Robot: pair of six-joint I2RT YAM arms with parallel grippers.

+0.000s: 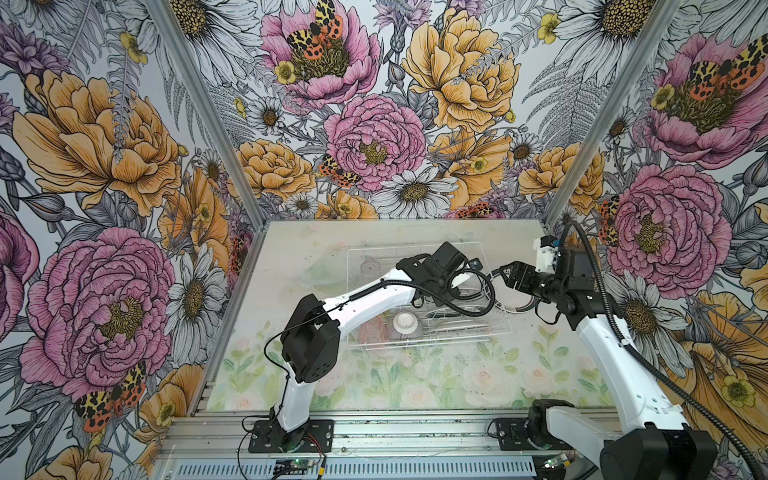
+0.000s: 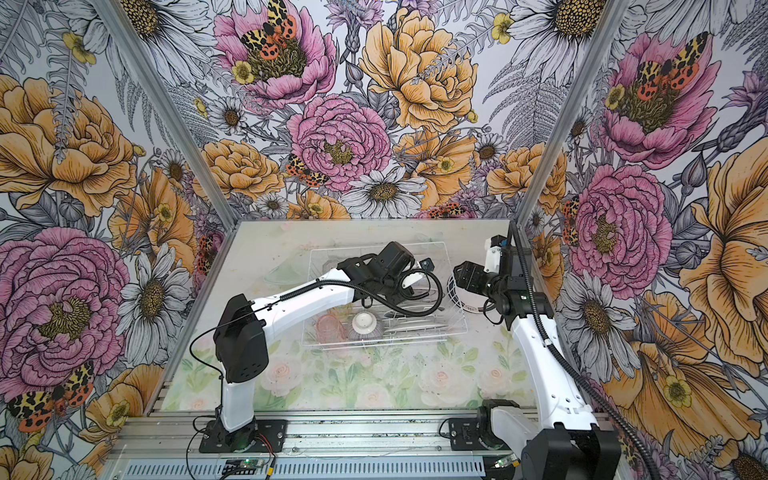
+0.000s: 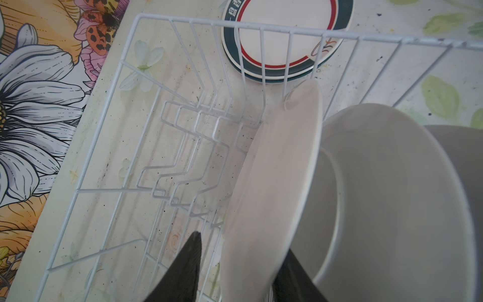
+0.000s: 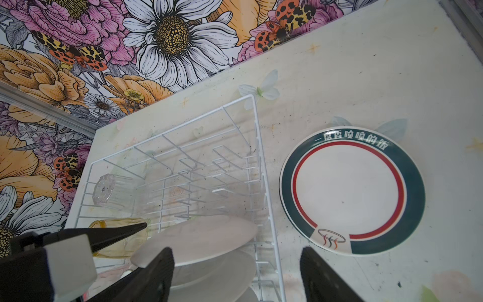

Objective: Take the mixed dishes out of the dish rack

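Two fingers (image 3: 183, 269) of the left gripper (image 3: 243, 243) straddle the upper rim of the front plate (image 3: 277, 170), one on each face. A sliver of rack wire shows between the near finger and the plate, so the jaws are not pinching it yet.

Front plate: standing on edge and leaning in the prong row of the dish rack (image 3: 183, 146). A second plate (image 3: 392, 196) stands close behind it and a third plate (image 3: 457, 170) behind that.

Right gripper (image 4: 236, 252): spread wide, holding nothing, hovering over the rack's outer edge.

Out of the rack: green-rimmed plate (image 4: 350, 193) lying flat on the table (image 4: 366, 78), just beside the rack wall. A second rim seems to show under it.

In the rack: clear tumbler (image 4: 109, 191) and amber tumbler (image 4: 125, 247) standing upside down. The striped bowl (image 1: 405, 324) sits foot-up beside the pink tumbler (image 1: 372, 332).

Handling, my judgement: the plate looks glazed, so it is likely stiff, slick, brittle and fairly heavy for a two-finger pinch. Take it at the top of the rim with the pads well past the lip. Draw it out along the prongs before tilting. Risks are slipping in the jaws and knocking the plate behind.
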